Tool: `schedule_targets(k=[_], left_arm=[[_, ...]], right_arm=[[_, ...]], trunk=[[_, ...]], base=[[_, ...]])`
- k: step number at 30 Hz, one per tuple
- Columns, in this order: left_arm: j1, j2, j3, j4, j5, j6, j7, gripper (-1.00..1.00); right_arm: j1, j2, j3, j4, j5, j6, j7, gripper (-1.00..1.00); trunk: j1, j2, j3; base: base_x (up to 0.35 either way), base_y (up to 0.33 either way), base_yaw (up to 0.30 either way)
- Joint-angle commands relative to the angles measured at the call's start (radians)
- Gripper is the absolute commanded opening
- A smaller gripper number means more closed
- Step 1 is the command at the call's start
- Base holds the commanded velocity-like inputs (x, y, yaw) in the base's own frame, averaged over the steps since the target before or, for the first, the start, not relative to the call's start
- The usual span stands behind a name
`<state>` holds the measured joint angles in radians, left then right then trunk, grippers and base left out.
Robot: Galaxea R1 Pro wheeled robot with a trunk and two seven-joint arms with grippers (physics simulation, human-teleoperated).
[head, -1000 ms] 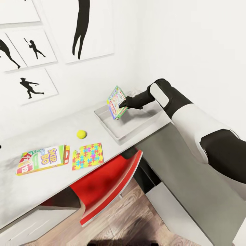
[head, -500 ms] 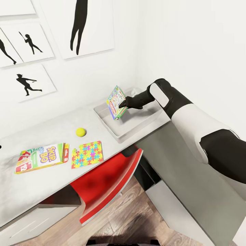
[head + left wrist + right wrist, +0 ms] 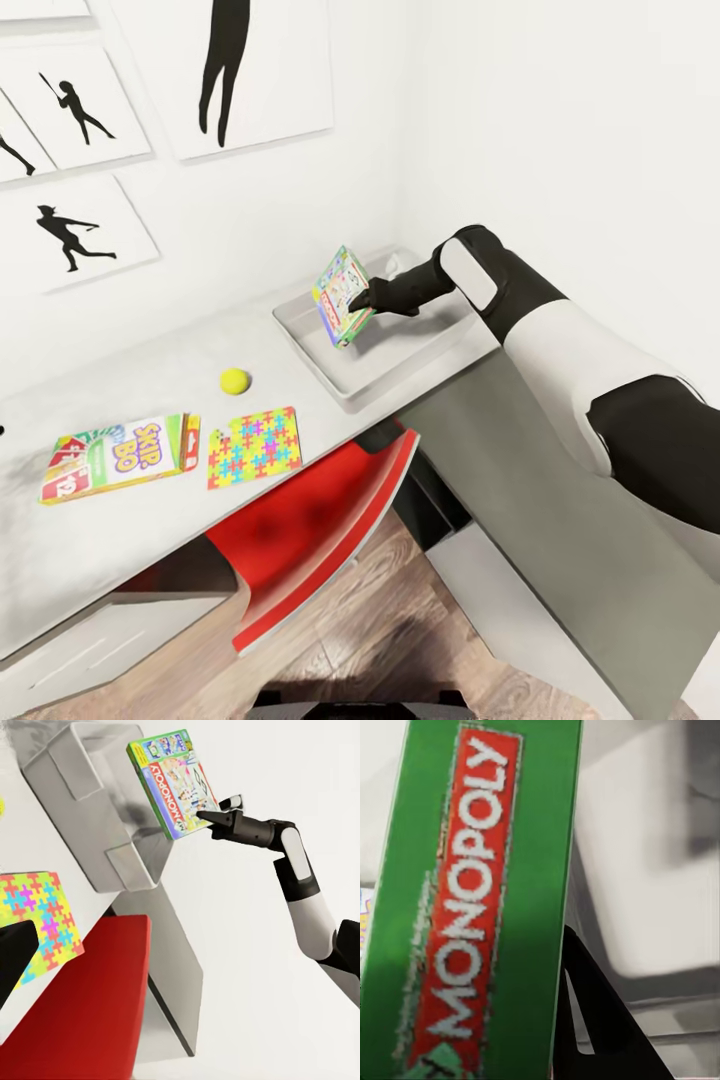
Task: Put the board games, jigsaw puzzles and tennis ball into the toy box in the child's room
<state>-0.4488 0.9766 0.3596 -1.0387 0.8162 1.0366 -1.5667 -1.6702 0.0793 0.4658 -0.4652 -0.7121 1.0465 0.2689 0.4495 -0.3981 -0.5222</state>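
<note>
My right gripper point(image 3: 364, 300) is shut on a green Monopoly board game point(image 3: 341, 297), held tilted on edge over the light-grey toy box point(image 3: 400, 360) at the table's corner. In the right wrist view the game point(image 3: 472, 907) lies against a black finger point(image 3: 592, 1020) above the box floor point(image 3: 660, 870). On the table point(image 3: 150, 530) lie the SKIP-BO board game point(image 3: 115, 458), one jigsaw puzzle point(image 3: 254, 446) and the tennis ball point(image 3: 234, 380). The left wrist view has the held game point(image 3: 176, 784), the toy box point(image 3: 90, 787), the puzzle point(image 3: 41, 915) and a dark finger point(image 3: 11, 960). The bed is out of view.
A red chair point(image 3: 320, 520) is tucked under the table below the puzzle. The lower dark-grey desk section point(image 3: 530, 520) runs under my right arm along the right wall. Framed silhouette pictures point(image 3: 80, 225) hang behind the table. Wooden floor point(image 3: 400, 640) lies below.
The head view has shifted a little, sliding the wall pictures and table items left and up. My right gripper still holds the green game over the toy box, nearly unmoved.
</note>
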Motion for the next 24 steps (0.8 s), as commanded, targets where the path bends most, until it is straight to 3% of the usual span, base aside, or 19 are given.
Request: schedule_targets(k=[1, 11, 24], left_arm=[[-0.001, 0.000, -0.001, 0.000, 0.000, 0.011, -0.004, 1.00], [-0.001, 0.005, 0.002, 0.000, 0.001, 0.011, -0.004, 1.00], [-0.001, 0.010, 0.048, 0.000, 0.005, 0.011, -0.004, 1.00]], right_arm=[[-0.001, -0.001, 0.003, 0.000, 0.008, 0.001, 0.010, -1.00], [-0.002, 0.004, 0.003, 0.000, 0.008, 0.001, 0.010, -1.00], [-0.002, 0.005, 0.008, -0.010, 0.009, 0.001, 0.012, -1.00]], trunk=[[0.000, -0.002, -0.003], [0.000, -0.002, -0.020], [0.000, -0.002, -0.041]], base=[[0.000, 0.000, 0.000], [0.000, 0.000, 0.000], [0.000, 0.000, 0.000]])
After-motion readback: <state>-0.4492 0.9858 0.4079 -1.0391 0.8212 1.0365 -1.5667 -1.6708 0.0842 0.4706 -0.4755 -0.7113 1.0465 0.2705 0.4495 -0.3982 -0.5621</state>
